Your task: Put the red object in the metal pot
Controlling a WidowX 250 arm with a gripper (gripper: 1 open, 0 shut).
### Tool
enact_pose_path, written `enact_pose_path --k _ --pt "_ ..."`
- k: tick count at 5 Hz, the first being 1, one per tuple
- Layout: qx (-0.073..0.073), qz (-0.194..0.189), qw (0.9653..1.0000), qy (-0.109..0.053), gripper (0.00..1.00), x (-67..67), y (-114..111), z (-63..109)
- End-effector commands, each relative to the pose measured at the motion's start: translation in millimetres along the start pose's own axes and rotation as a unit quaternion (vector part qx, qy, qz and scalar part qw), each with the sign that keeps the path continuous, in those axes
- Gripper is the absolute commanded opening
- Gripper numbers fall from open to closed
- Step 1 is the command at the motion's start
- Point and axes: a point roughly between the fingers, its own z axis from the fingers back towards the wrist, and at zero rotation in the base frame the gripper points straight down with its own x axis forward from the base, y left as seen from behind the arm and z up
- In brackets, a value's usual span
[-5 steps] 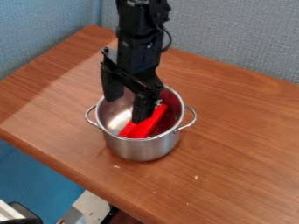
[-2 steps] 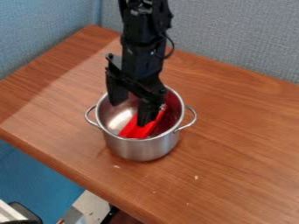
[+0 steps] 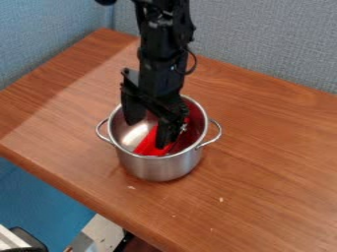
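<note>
We're looking at the black robot hand (image 3: 154, 120), reaching down into the stainless steel pot (image 3: 160, 157), its fingers spread wide! And there's our red block (image 3: 154, 143), inside the pot, leaning up toward the far right of the rim, partly hidden behind the hand. We see the pot upright on the wooden counter (image 3: 263, 167), a loop handle at left and right.

Apparently a robotics lab: grey-blue partitions (image 3: 263, 39) surround a wooden tabletop (image 3: 270, 167).
</note>
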Motion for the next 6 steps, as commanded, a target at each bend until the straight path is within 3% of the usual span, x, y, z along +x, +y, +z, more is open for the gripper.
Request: enact_pose_path --k 1,2,3,5,6 --pt "0.008 -0.008 0.9999 -0.003 1.0 3.6 -1 -1.0" --pt "0.01 -0.006 0.9999 0.002 1.0 4.5 1 -5.4" --pt "0.011 -0.002 0.9999 0.006 0.0 6.0 3 -8.9" --pt "-0.019 -0.007 0.9997 -0.014 0.0 5.4 2 11.9" --pt "-0.028 -0.005 0.9995 -0.01 1.0 5.1 1 14.3"
